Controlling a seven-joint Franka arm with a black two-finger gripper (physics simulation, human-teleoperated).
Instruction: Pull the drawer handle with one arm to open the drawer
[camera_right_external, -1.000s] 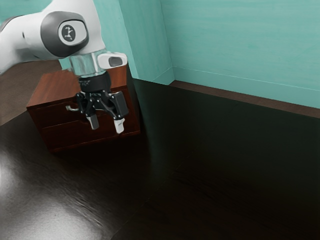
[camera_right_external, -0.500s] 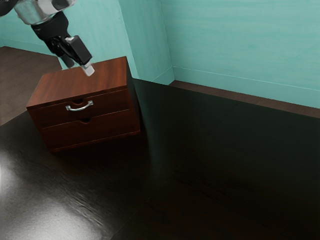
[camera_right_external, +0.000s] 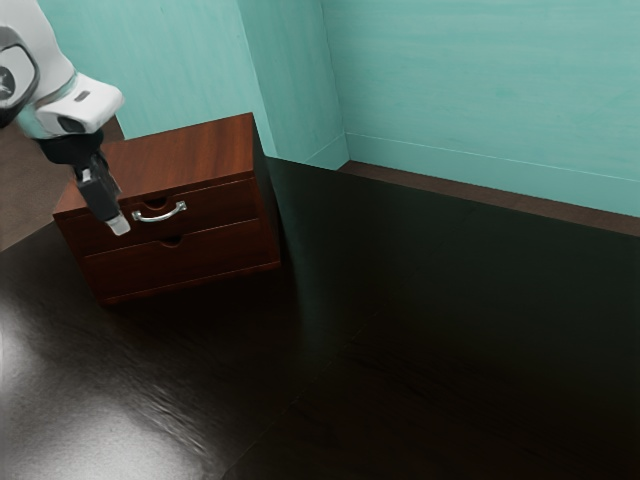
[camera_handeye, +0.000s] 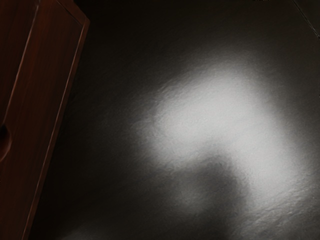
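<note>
Though gripper (camera_right_external: 118, 224) hangs beside handle (camera_right_external: 160, 212), contact unclear.

No legible text, label, brand or number anywhere. Round emblem on arm joint (camera_right_external: 6, 82), at exterior view's left edge, cut off and unreadable.

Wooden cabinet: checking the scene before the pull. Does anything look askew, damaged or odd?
Nothing is askew or damaged. The reddish-brown wooden cabinet stands upright on the dark table, its curved silver handle level; the lower drawer bears none.
</note>
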